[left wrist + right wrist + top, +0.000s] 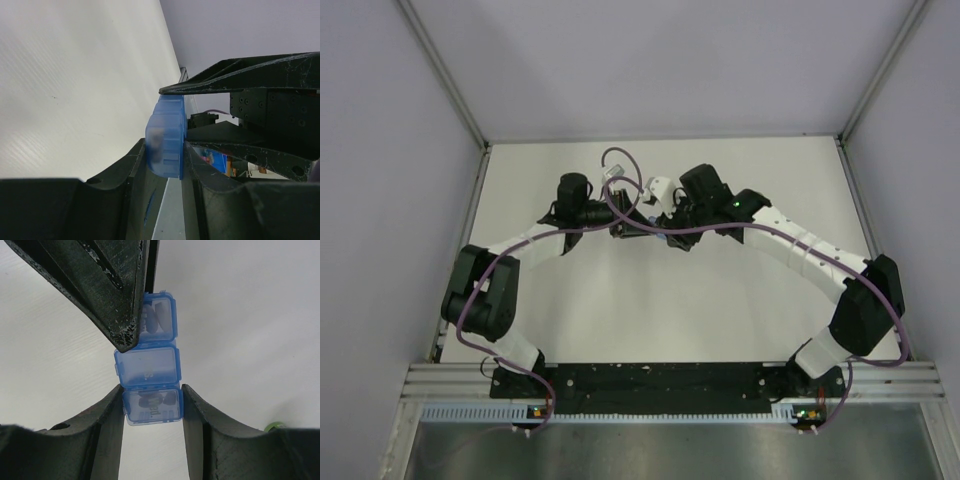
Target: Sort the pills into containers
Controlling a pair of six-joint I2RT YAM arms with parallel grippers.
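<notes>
Where the right pincer [152, 396] clamps: closed tight on the lowest cell of the pill box [150, 375], low centre of its wrist view.
Pill box: translucent blue plastic, three square cells in a row with rounded corners; dark pills show in both end cells.
Left pincer [164, 147]: closed on the box's other end, reaching in from upper left in the right wrist view.
Table [250, 340]: white, matt, finely ribbed, spreading past the box on both sides.
Edges: grey walls [380, 150], well apart from both arms.

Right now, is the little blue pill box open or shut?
Shut. In the right wrist view all three lids of the pill box lie flat and closed, and none is flipped up.
</notes>
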